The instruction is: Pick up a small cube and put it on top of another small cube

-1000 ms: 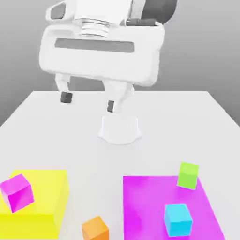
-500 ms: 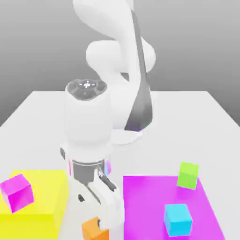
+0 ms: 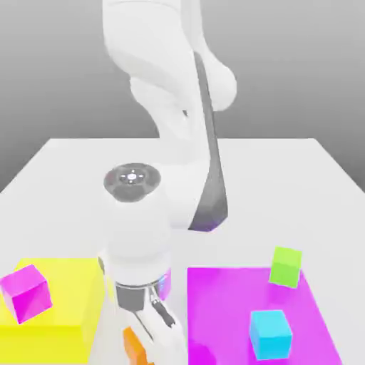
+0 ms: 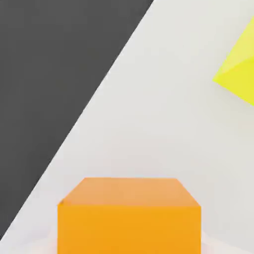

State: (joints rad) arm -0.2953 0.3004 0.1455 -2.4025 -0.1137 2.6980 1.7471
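- Pale table spreads out under a grey gradient background, its far edge running straight across the exterior view.
- The white arm reaches down and toward the camera, its wrist low, between the yellow block and the flat magenta square.
- The hand is tilted in the exterior view, its lower end leaning toward the exterior view's right, with the gripper down at the orange cube.
- The fingers are closed on the orange cube, one against each of two opposite sides; the hand partly hides it in the exterior view.
- In the hand view the orange cube lies centred between the fingers, its faces squared up with them.
- Whether the cube touches the table, I cannot tell.
- The cyan cube rests on the magenta square; the green cube is at that square's far right corner in the exterior view.
- The magenta cube is at the yellow block, on the exterior view's left.
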